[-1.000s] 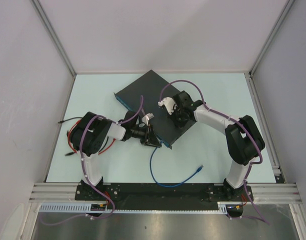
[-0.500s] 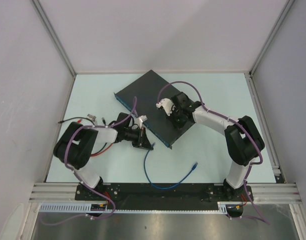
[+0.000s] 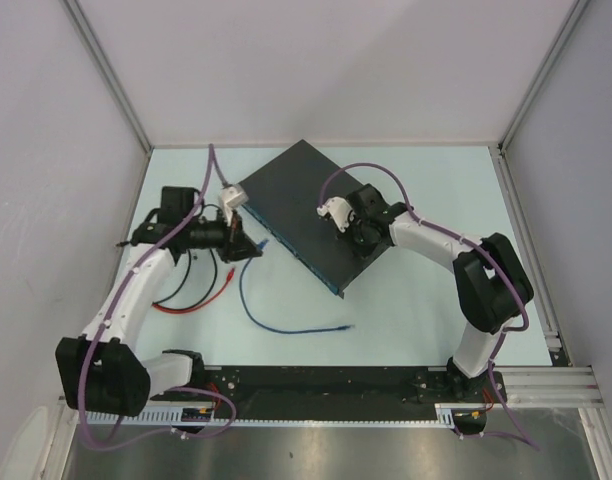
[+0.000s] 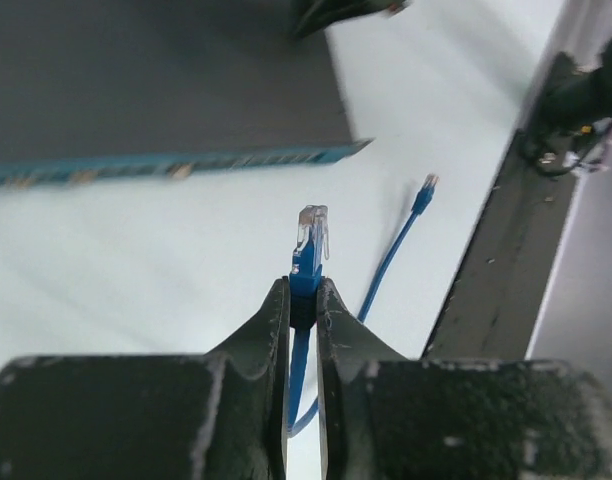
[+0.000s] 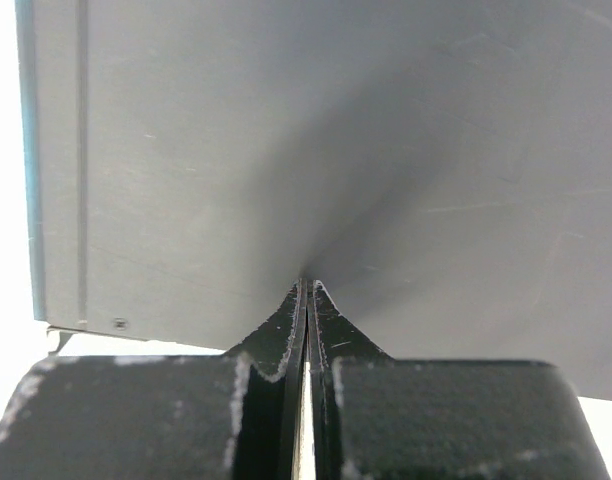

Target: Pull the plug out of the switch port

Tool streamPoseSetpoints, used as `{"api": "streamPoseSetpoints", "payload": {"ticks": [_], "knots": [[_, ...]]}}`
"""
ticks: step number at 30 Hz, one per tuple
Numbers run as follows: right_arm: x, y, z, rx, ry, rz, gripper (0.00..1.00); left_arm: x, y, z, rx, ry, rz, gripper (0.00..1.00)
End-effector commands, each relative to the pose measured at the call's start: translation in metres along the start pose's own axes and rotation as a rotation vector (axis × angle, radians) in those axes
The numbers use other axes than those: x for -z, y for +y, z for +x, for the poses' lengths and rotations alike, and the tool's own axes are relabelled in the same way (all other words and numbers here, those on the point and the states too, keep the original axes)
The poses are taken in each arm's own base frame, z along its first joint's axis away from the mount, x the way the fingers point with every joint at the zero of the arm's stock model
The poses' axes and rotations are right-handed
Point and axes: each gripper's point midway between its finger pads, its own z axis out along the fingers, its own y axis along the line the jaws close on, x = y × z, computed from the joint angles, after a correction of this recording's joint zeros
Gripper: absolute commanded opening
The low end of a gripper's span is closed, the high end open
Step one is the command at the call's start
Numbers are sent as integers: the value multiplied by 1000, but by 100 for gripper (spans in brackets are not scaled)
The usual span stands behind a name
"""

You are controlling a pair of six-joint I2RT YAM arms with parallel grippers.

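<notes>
A: What is the left gripper doing?

B: Its fingers are pinching the blue boot of the plug. The clear tip is sticking out past them.

A: Which way is the plug pointing?

B: Its long axis is running in line with the fingers. The tip is aiming at the teal edge of the switch. The plug is hanging apart from that edge, with bare table showing between them.

A: And the switch itself?

B: It is lying flat, with its long axis running diagonally from far left to near right. The teal edge is facing the left arm.

A: Is anything sitting in the sockets?

B: They are showing only as a blurred row along the teal edge, so I cannot tell.

A: What is the right gripper doing?

B: Its fingers are pressed together with nothing between them. Their tips are touching the dark top of the switch.

A: Where is the blue cable going?

B: It is dropping from the left gripper, curving toward the near edge and then trailing right. It is ending in a second plug that is lying loose on the table.

A: What is only the top view showing?

B: It is showing a red wire and some black wires lying under the left arm. The wrist views are showing the two grips up close.
</notes>
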Motion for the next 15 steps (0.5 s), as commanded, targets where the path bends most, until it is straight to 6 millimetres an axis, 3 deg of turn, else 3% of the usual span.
{"api": "streamPoseSetpoints", "payload": {"ticks": [1, 2, 4, 8, 9, 10, 12, 15], "knots": [[9, -22, -6, 65, -9, 102, 0, 54, 22, 38, -19, 98, -140, 0], [9, -24, -8, 76, -7, 107, 0, 69, 36, 38, -30, 114, -229, 0], [5, -24, -9, 81, 1, 108, 0, 87, 42, 45, -84, 164, -313, 0], [1, -26, -15, 95, 0, 115, 0, 125, 78, 64, -167, 298, -593, 0], [0, -26, -15, 97, 1, 117, 0, 144, 93, 73, -173, 378, -714, 0], [-1, -25, -15, 101, 3, 118, 0, 156, 107, 67, -189, 376, -818, 0], [-2, -23, -16, 108, 4, 116, 0, 178, 121, 75, -165, 435, -947, 0], [-3, -19, -16, 116, 6, 107, 0, 197, 133, 67, -177, 423, -1069, 0]]}}
